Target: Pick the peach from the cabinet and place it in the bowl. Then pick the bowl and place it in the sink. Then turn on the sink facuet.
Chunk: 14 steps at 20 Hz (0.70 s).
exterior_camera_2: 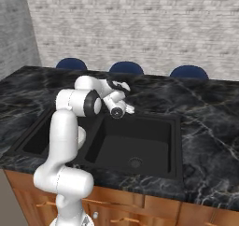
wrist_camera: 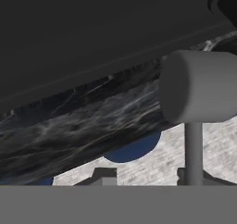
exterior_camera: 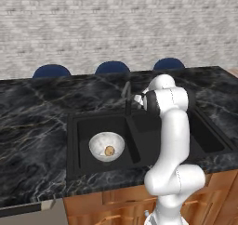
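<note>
Peach in bowl, bowl in sink, hand at the faucet.

The wide whitish-grey speckled bowl (exterior_camera: pixel 106 146) sits in the left basin of the black two-basin sink (exterior_camera: pixel 86 126), with the small round orange-tan peach (exterior_camera: pixel 109 150) lying inside it. The right basin holds nothing but its drain (exterior_camera_2: pixel 135 162). Dark veined marble counter (exterior_camera: pixel 32 112) rims the sink; three blue round stool tops (exterior_camera: pixel 112 68) stand behind it against a pale brick wall (exterior_camera_2: pixel 140 24). The white arm's fingers (wrist_camera: pixel 148 177) are at the slim dark-grey faucet (exterior_camera: pixel 127 101), a grey cylindrical lever (wrist_camera: pixel 196 86) just ahead of them; whether they grip it I cannot tell.
</note>
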{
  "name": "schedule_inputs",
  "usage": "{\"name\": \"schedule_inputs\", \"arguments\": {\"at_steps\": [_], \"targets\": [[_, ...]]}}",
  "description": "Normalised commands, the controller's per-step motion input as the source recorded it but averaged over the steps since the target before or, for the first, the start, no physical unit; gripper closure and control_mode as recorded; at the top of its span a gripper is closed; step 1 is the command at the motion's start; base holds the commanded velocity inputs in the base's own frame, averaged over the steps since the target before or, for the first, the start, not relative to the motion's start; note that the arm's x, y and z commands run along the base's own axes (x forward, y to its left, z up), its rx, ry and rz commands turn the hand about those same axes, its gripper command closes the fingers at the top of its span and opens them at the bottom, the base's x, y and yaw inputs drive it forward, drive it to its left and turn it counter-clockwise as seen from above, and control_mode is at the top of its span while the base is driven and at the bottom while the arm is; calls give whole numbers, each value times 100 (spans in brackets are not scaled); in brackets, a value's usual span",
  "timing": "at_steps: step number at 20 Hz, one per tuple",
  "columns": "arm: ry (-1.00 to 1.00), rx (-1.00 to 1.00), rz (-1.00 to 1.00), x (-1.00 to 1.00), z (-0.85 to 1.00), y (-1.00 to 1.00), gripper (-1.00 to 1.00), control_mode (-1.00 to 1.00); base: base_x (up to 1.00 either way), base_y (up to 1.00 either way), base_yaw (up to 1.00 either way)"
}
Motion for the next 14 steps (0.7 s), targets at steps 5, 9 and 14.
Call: {"name": "schedule_inputs", "arguments": {"at_steps": [5,9,14], "targets": [[3,8,-10,-18,-12,-61,100,-100,0,0,0],[2,6,-9,-20,-20,-60,100,-100,0,0,0],[4,5,-9,-18,-24,-59,100,-100,0,0,0]]}}
